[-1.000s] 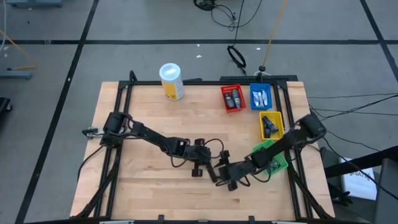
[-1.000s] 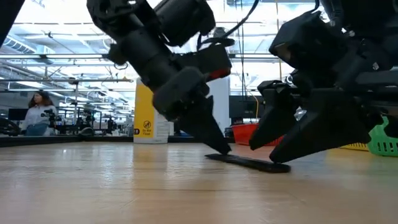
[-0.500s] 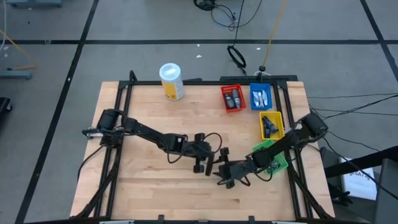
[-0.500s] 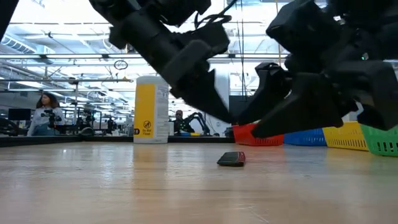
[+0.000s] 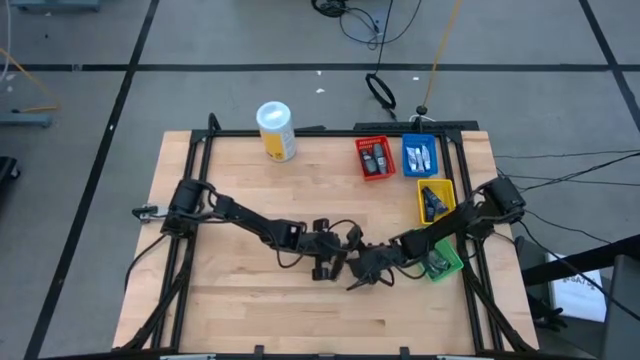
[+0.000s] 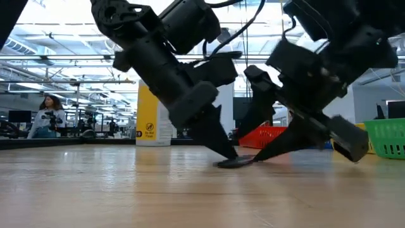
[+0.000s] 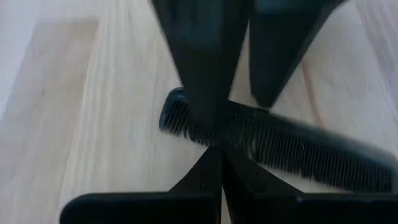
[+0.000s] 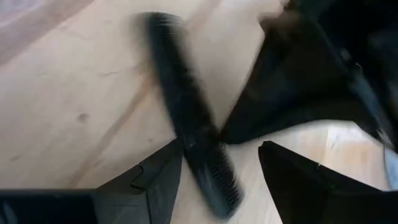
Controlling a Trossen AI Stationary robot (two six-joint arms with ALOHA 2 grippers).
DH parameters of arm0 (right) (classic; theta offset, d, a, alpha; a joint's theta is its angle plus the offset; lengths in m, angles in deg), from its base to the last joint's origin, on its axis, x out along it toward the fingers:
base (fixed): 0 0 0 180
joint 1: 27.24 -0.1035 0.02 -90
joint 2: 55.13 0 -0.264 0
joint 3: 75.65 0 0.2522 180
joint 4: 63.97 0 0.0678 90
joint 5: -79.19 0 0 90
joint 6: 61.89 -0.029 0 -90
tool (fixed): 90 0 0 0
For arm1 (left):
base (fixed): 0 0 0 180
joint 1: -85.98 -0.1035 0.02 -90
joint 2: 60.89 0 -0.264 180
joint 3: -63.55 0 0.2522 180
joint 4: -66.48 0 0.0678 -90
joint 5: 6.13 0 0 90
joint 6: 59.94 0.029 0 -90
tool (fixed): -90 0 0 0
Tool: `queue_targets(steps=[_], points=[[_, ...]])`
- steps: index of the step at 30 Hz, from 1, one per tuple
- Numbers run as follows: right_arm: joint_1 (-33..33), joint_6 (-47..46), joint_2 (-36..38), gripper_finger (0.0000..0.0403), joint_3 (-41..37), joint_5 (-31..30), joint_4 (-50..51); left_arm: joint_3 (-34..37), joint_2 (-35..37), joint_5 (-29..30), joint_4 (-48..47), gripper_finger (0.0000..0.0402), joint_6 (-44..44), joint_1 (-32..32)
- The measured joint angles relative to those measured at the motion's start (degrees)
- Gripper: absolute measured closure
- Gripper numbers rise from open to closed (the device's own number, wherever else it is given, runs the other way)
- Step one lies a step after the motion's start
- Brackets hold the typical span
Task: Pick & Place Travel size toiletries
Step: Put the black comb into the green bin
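A flat black comb (image 7: 286, 149) lies on the wooden table near its middle, low and thin in the low view (image 6: 235, 163). My left gripper (image 7: 217, 158) is shut and points down at the comb's near edge. My right gripper (image 8: 221, 146) is open and comes in from the right, one finger on each side of the comb (image 8: 180, 93). The two grippers meet tip to tip in the high view, left (image 5: 338, 268) and right (image 5: 362, 272). Other small toiletries lie in the coloured bins. My left gripper presses its shut fingertips (image 6: 229, 156) down onto the comb's edge (image 7: 205, 134), slanting from above and from the table's left. The comb lies flat on the table. My right gripper's fingers straddle the comb across its length. One finger (image 8: 158, 180) lies against the comb's side (image 8: 199, 155); the other (image 8: 298, 180) stands apart.
A red bin (image 5: 375, 158), a blue bin (image 5: 419, 155), a yellow bin (image 5: 436, 200) and a green bin (image 5: 440, 258) stand along the table's right side. A tall white canister with a yellow label (image 5: 276, 130) stands at the far edge. A person shows far behind the table (image 6: 45, 117).
Both grippers lifted off the comb, and it turned about on the table, showing end-on to the low camera half a second ago. They have come back down onto it. The right gripper has shifted toward the table's far edge and left, and the left gripper has returned beside it.
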Motion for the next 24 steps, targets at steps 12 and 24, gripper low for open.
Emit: queue_targets(steps=[12, 24], points=[[0.22, 5.07, -2.01, 0.0193, 0.05, -4.01, -0.78, 0.0, -2.55, -0.52, 3.6, 0.0398, 1.1, -0.04], [-0.61, -2.47, -0.1, 0.0193, -0.12, -7.57, -0.42, 0.07, -2.66, -0.81, 2.94, 0.0398, 1.93, 0.0]])
